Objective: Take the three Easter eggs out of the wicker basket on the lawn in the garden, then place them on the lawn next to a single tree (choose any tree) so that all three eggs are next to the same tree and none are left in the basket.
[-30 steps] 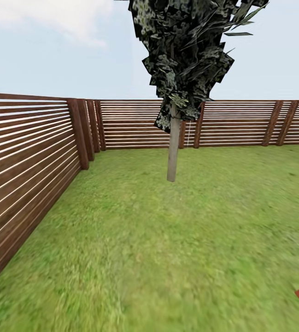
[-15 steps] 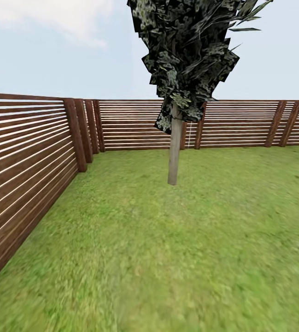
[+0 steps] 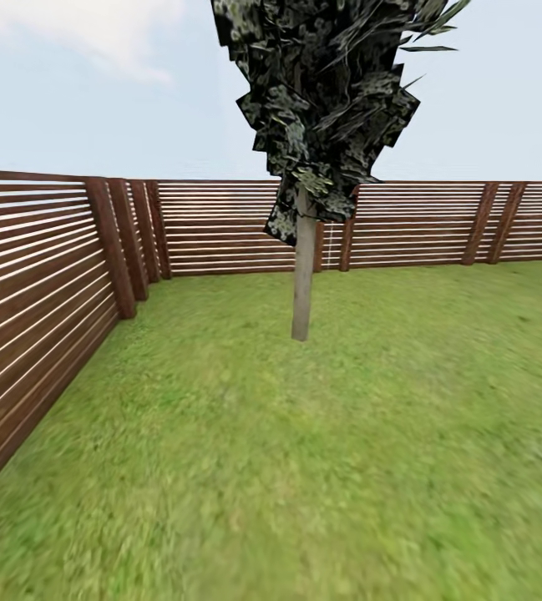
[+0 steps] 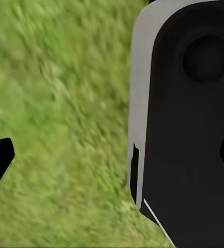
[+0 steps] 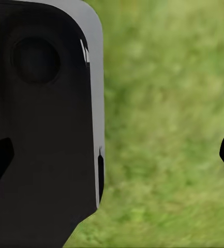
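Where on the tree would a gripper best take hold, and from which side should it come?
Probably the bare trunk, between lawn and canopy. It is slim, straight and nearly upright, so fingers could close level across it. Come from the near side, over open lawn; the fence stands behind.

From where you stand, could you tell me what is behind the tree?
Behind the tree runs the slatted wooden fence, with lawn at its foot. The trunk and canopy cover a strip of fence.
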You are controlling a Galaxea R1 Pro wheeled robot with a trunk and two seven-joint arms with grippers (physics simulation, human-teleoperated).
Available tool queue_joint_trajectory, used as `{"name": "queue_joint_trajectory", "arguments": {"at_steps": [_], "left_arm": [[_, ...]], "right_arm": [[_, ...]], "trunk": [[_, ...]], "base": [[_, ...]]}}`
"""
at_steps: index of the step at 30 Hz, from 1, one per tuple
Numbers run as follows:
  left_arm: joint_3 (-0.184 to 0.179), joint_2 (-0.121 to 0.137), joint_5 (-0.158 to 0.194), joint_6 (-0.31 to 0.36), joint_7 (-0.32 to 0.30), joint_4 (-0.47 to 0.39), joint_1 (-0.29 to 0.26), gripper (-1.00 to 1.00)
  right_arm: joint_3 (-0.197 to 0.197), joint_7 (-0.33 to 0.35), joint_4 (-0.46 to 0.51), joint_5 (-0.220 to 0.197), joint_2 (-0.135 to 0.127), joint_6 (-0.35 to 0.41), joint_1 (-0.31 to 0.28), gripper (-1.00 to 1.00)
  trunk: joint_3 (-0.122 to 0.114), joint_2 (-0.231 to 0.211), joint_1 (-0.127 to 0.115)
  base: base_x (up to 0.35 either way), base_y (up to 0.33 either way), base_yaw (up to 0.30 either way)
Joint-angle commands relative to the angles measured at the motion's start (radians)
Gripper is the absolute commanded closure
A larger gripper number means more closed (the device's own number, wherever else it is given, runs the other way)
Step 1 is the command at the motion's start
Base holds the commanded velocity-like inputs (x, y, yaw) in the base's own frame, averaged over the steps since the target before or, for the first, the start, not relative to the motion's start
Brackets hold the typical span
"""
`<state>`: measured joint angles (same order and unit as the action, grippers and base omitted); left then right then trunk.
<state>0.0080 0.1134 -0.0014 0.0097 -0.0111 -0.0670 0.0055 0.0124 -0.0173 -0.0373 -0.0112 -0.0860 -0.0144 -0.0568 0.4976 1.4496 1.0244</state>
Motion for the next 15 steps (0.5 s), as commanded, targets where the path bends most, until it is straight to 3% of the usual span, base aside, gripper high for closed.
{"name": "queue_joint_trajectory", "arguments": {"at_steps": [1, 15], "left_arm": [[0.001, 0.0, 0.0, 0.001, -0.001, -0.002, 0.001, -1.0], [0.001, 0.0, 0.0, 0.001, -0.001, -0.002, 0.001, -1.0]], "right_arm": [[0.001, -0.002, -0.003, -0.001, 0.0, -0.001, -0.002, -1.0], [-0.001, -0.003, -0.003, -0.001, 0.0, -0.001, -0.002, -1.0]], "trunk": [[0.001, 0.0, 0.001], [0.001, 0.0, 0.001]], "base": [[0.333, 0.0, -0.282], [0.333, 0.0, -0.272]]}}
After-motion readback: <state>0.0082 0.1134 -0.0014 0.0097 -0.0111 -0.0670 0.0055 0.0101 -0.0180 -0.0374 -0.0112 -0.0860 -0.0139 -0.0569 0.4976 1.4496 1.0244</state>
